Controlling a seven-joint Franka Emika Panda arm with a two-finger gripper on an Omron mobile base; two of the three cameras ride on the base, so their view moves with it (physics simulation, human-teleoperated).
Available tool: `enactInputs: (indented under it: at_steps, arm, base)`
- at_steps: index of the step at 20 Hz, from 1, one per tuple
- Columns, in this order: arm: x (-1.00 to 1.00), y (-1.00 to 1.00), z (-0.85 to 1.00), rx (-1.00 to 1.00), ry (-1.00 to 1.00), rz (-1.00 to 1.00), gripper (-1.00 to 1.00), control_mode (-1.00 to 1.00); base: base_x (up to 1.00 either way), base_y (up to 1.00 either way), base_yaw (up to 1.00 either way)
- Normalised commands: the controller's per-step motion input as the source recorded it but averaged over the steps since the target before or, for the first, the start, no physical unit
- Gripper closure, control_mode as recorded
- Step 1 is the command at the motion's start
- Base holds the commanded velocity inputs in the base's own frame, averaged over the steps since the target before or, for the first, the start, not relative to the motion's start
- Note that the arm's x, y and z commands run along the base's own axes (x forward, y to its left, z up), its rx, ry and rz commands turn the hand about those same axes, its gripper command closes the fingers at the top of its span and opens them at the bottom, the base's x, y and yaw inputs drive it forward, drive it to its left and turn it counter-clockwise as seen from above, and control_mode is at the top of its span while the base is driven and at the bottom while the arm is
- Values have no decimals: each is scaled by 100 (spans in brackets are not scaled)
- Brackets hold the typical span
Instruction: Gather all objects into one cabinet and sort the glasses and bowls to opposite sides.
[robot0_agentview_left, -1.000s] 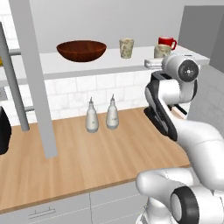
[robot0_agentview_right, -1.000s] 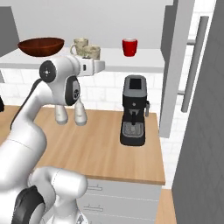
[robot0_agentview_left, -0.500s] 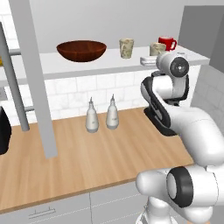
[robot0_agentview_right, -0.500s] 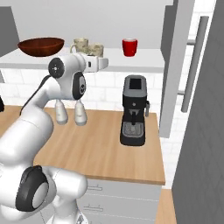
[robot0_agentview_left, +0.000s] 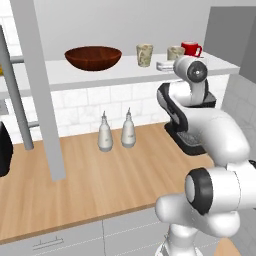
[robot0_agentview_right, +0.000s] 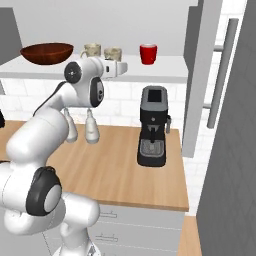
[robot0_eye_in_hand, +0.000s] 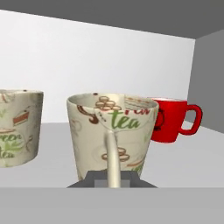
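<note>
I have the gripper (robot0_eye_in_hand: 113, 177) up at shelf height inside the cabinet (robot0_agentview_left: 125, 72), and its jaws are at the nearer cup (robot0_eye_in_hand: 113, 133); from the hand camera one finger reaches up over the cup's wall, with the printed "tea" lettering just behind it. I can't tell whether the cup's base is touching the white shelf or is just above it.

To one side in my hand view stands the second cup (robot0_eye_in_hand: 17, 127), close to the first but apart from it. On the other side, a little further back, is the red mug (robot0_eye_in_hand: 170, 119), its handle turned away from the cups.

From my left base camera I see the wooden bowl (robot0_agentview_left: 93, 57) on the same shelf, well apart from the cups, toward the left end. The cups sit near the middle and the mug beyond them on the right.

Down on the wooden counter (robot0_agentview_left: 100, 180) two white bottles (robot0_agentview_left: 116, 132) stand side by side by the tiled wall, and the black coffee machine (robot0_agentview_right: 153, 132) stands further right. The grey cabinet door (robot0_agentview_right: 210, 80) hangs open at the right
</note>
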Motion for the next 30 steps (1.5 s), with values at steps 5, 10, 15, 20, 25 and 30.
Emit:
enactInputs:
  at_steps: [5,10,15,20,25,30]
  arm:
    - [29,-5,-10,0,1,-2,-100,-100]
    - [9,-20,-14,0,0,0,-100,-100]
    - [-46,-13,24,0,-9,0,-100,-100]
    - [-76,0,67,0,-17,0,-100,-100]
    - [-95,0,49,2,-9,0,-100,-100]
    - [-95,17,1,0,1,0,-100,-100]
  base:
    - [0,0,0]
    - [0,0,0]
    - [0,0,0]
    - [0,0,0]
    - [0,0,0]
    - [0,0,0]
